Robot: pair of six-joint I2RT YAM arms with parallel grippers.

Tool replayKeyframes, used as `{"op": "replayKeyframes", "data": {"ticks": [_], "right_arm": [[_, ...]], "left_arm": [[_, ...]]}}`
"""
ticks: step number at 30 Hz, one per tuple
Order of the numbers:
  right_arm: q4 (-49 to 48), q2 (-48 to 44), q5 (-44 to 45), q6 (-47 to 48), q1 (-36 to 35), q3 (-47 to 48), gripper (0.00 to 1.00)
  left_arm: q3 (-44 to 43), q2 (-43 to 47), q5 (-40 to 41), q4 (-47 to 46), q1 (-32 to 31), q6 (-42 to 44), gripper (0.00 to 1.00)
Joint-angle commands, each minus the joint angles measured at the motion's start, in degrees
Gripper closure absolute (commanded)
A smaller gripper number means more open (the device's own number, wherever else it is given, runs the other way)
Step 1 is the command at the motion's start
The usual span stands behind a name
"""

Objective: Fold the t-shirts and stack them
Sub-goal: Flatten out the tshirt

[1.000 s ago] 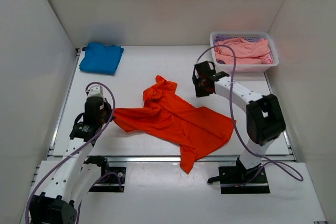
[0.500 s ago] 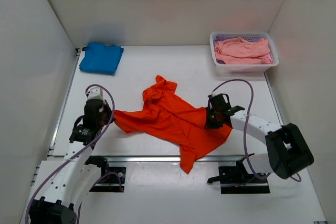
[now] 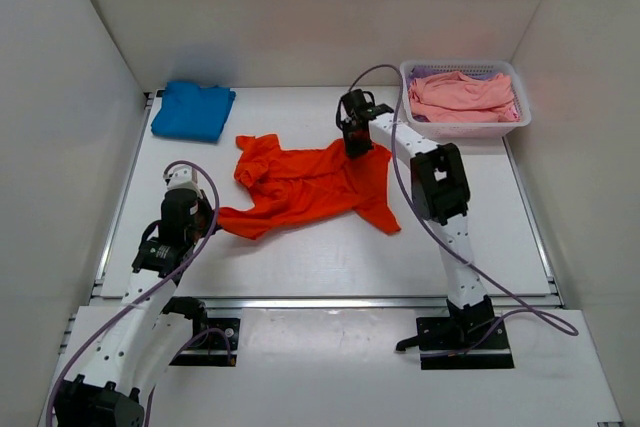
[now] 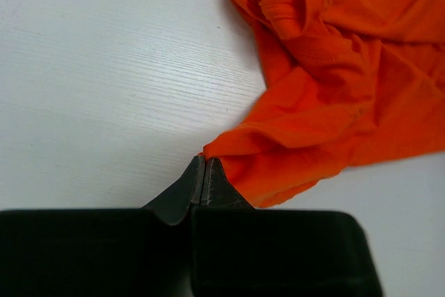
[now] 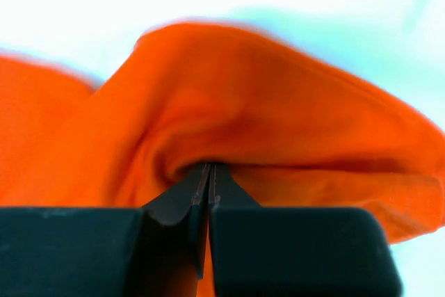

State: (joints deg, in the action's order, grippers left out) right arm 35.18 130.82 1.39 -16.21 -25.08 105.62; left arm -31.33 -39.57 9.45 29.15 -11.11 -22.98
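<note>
Left gripper (image 4: 204, 168) and right gripper (image 5: 209, 172) both clamped on the orange shirt (image 3: 300, 185), mid-table.

My left jaws are pressed together on a pointed corner of the cloth, raised above the table (image 3: 300, 267), toward the left edge. My right jaws are closed on a raised fold at the shirt's far right end, toward the far edge and near the basket (image 3: 465, 128); the cloth arches up over the fingertips there. Between the two grips the orange shirt lies wrinkled across the middle of the table, with a crumpled lump at its far left part and a flap trailing toward the near edge on its right. Blue shirt (image 3: 193, 110) sits folded in the far left corner, apart from the orange one. Pink shirts (image 3: 462, 94) are heaped in the basket at the far right corner.
</note>
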Motion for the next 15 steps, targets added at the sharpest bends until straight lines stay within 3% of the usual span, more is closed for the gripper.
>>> {"op": "replayKeyframes", "data": {"ticks": [1, 3, 6, 10, 15], "right_arm": [[18.2, 9.8, 9.0, 4.8, 1.3, 20.2, 1.0], [25.3, 11.3, 13.3, 5.5, -0.1, 28.5, 0.96], [27.2, 8.1, 15.7, 4.9, -1.9, 28.0, 0.89], [20.9, -6.3, 17.4, 4.4, -3.6, 10.2, 0.81], [6.8, -28.7, 8.3, 1.4, -2.2, -21.2, 0.67]], "left_arm": [[-0.2, 0.3, 0.4, -0.6, -0.1, -0.3, 1.0], [-0.2, 0.4, 0.5, -0.3, -0.1, -0.1, 1.0], [0.0, 0.6, 0.3, -0.6, -0.2, -0.1, 1.0], [0.4, 1.2, 0.0, -0.9, -0.5, -0.4, 1.0], [-0.7, 1.5, 1.1, 0.7, 0.5, 0.2, 1.0]]}}
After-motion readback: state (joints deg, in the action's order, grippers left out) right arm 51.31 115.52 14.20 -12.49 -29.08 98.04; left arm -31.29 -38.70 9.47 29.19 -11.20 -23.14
